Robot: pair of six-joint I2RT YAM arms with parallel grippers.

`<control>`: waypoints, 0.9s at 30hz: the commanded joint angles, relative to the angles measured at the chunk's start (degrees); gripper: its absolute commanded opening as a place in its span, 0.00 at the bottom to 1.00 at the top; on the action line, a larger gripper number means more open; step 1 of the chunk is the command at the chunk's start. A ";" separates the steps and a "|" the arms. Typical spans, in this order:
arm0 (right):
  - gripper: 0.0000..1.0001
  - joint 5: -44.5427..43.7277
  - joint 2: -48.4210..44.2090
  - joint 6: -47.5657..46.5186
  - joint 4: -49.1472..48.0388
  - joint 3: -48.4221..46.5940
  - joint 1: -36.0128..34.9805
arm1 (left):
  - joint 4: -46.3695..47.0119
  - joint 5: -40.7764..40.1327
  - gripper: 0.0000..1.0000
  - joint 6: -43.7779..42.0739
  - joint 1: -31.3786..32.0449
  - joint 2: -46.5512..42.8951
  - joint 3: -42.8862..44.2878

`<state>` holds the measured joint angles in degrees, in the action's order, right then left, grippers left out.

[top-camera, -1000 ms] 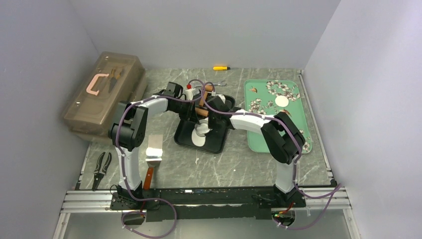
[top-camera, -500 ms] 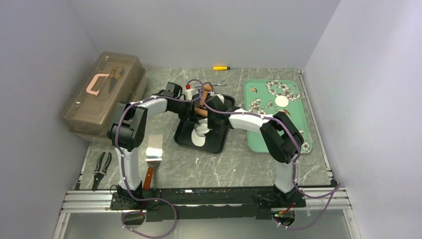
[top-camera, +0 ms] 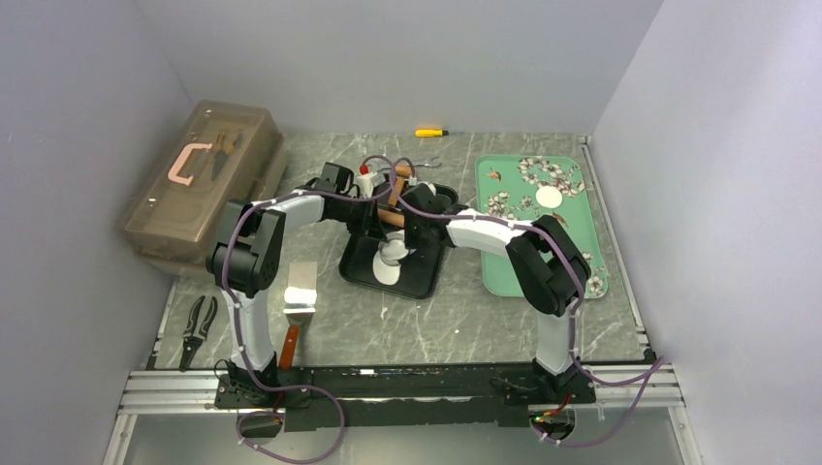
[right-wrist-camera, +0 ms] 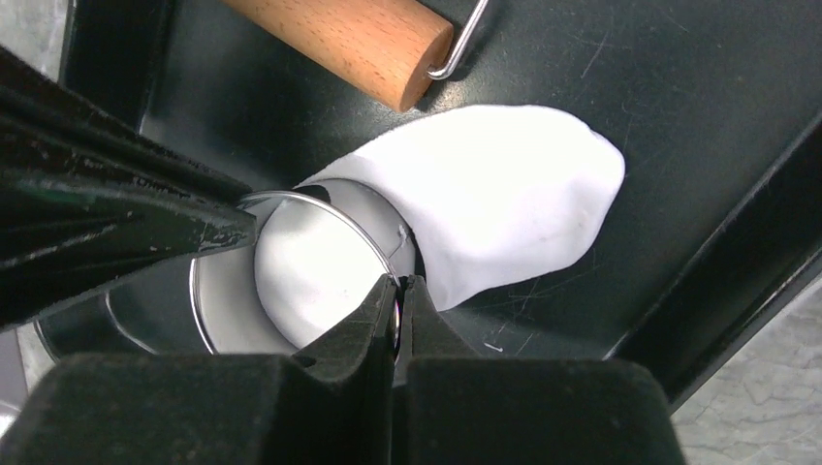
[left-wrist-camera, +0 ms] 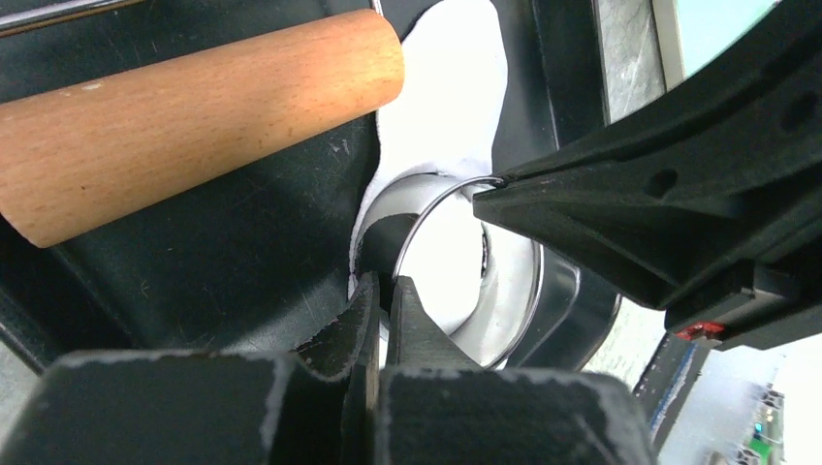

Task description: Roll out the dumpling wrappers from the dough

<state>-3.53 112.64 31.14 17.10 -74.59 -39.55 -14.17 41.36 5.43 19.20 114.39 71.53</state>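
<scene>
The left gripper (left-wrist-camera: 386,295) and right gripper (right-wrist-camera: 397,302) are each clamped on opposite sides of the metal ring (right-wrist-camera: 291,197). It stands on the flattened dough (right-wrist-camera: 504,184) in the black tray (right-wrist-camera: 601,58) mid-bench (top-camera: 465,320). The roller (right-wrist-camera: 339,34) lies just beside the dough at the tray's far edge. One wrapper (top-camera: 549,197) lies on the green tray (top-camera: 504,262).

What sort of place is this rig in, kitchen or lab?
Likely a robot lab test cell, not a kitchen: plain grey walls box in the table; a toolbox and pliers lie near the black tray holding the dough.
</scene>
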 commanded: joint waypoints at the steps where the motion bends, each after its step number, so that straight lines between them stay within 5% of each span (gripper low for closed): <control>1: 0.00 0.76 1.40 3.39 0.13 10.54 -2.08 | -11.57 -4.67 0.00 -1.00 0.85 7.70 1.30; 4: 0.00 3.17 1.39 3.80 -1.77 11.67 -2.20 | -11.66 -6.39 0.00 -1.53 0.49 6.98 1.39; 11: 0.00 -2.34 7.81 -1.53 1.69 -1.80 2.44 | -10.23 -5.08 0.00 -1.75 1.84 3.23 -9.01; 19: 0.00 -0.10 1.77 2.87 0.77 11.15 -2.99 | -10.62 -6.60 0.00 -1.13 0.88 6.97 -0.34; 27: 0.00 -3.47 5.68 -0.63 2.02 0.88 0.11 | -9.18 -6.13 0.00 -1.29 1.71 4.94 -7.31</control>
<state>-6.09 111.61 31.97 12.58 -71.83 -40.42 -13.96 40.64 6.26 18.94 114.19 70.98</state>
